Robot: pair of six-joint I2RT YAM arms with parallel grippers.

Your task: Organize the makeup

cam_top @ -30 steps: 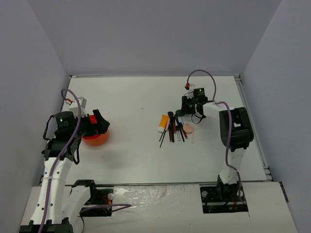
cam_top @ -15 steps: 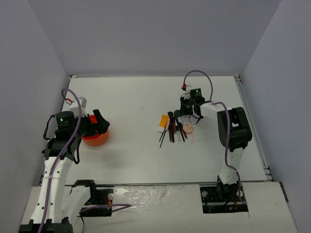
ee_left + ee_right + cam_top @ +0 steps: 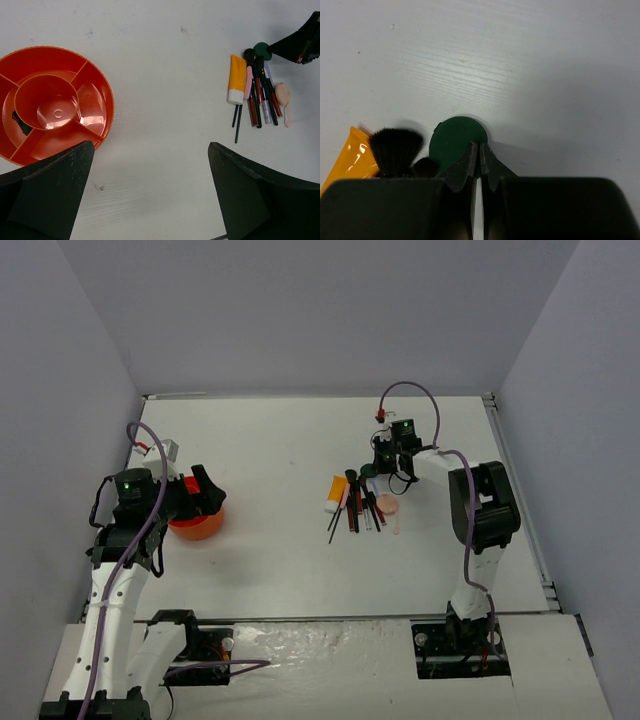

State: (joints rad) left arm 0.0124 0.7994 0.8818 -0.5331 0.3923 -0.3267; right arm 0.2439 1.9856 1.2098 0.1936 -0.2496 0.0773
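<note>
1. The brushes and pencils (image 3: 257,95) lie side by side on the table (image 3: 280,440).
2. Tube (image 3: 237,79): just left of them.
3. Puff (image 3: 283,93): just right of them.
4. Round compact (image 3: 261,49): at their far end.
5. Divided tub (image 3: 107,95): well to their left.

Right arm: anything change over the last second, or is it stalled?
The right gripper edged slightly left and away from the bases. It now sits almost shut at the edge of the dark green compact, with nothing visibly lifted. The left gripper, orange tub and makeup pile stayed put.
</note>
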